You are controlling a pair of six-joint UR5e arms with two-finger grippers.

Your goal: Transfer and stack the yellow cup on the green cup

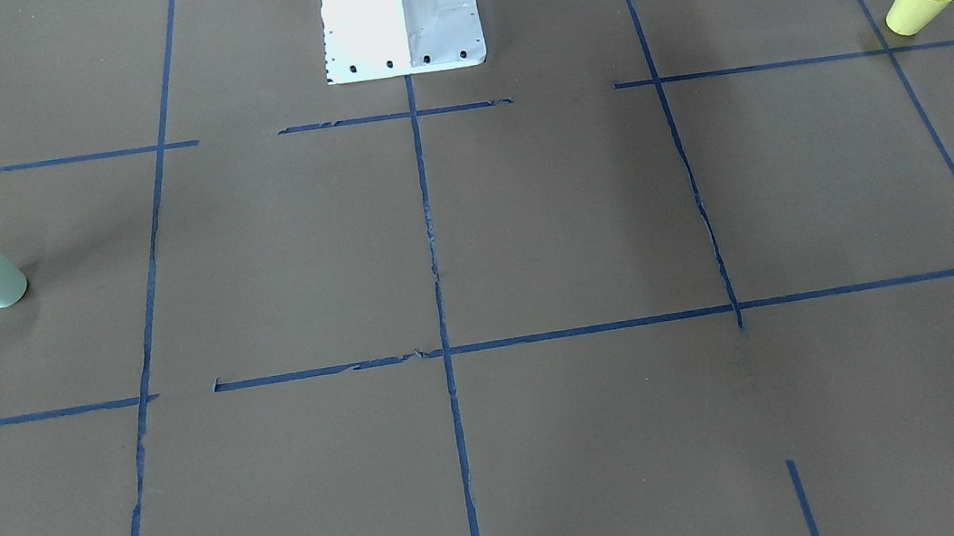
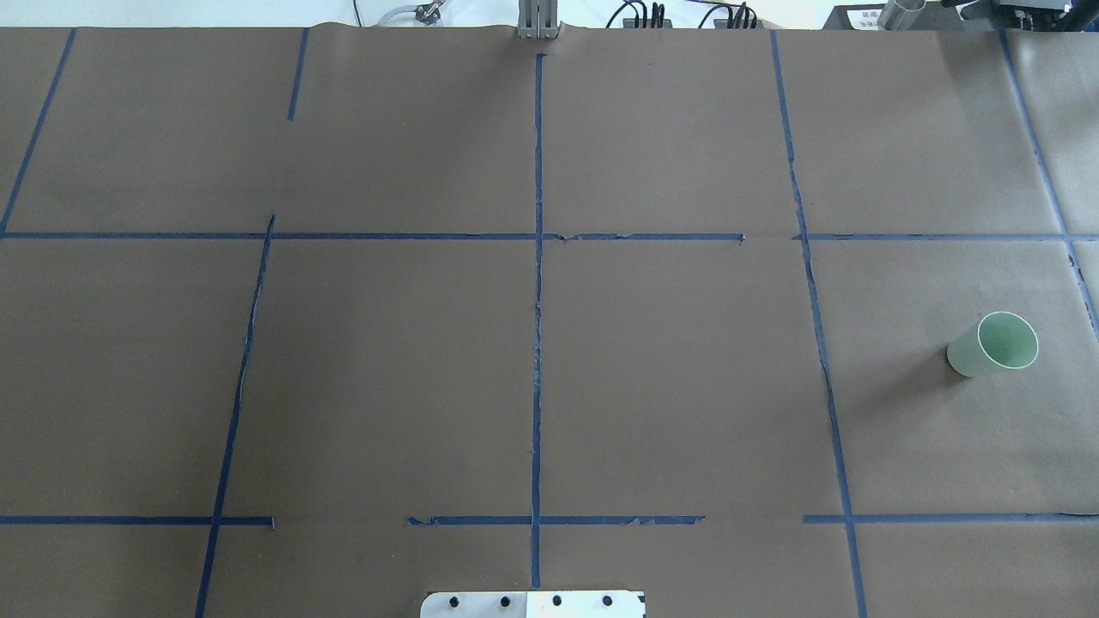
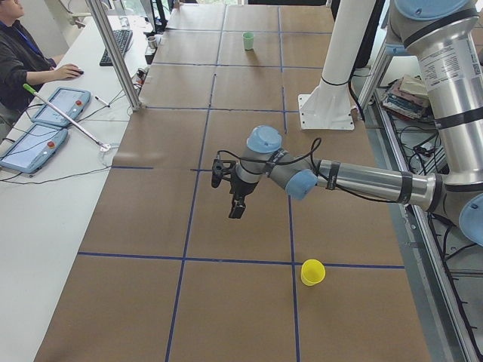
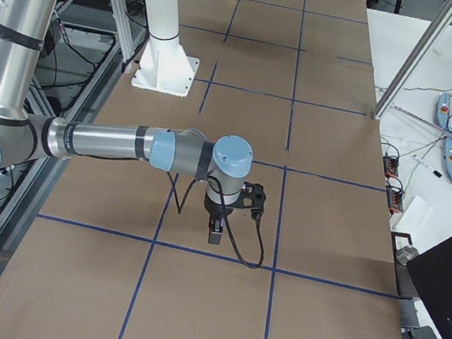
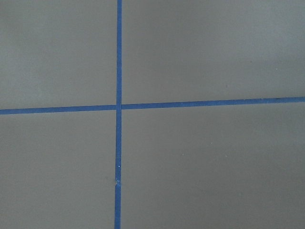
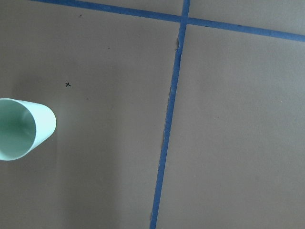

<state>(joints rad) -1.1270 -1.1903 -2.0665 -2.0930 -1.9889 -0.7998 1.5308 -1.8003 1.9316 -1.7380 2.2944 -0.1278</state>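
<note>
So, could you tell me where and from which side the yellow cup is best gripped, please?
Probably the rim of the yellow cup, from above with the nearer left tool: one finger inside, one outside the wall. It stands upright, mouth open upward, and its wall tapers downward, so a low side grip might slip. A rim grip also leaves the base free for nesting.

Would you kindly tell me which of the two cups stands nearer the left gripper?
The yellow cup: it stands near the left gripper, while the green cup is far off at the table's opposite end.
</note>
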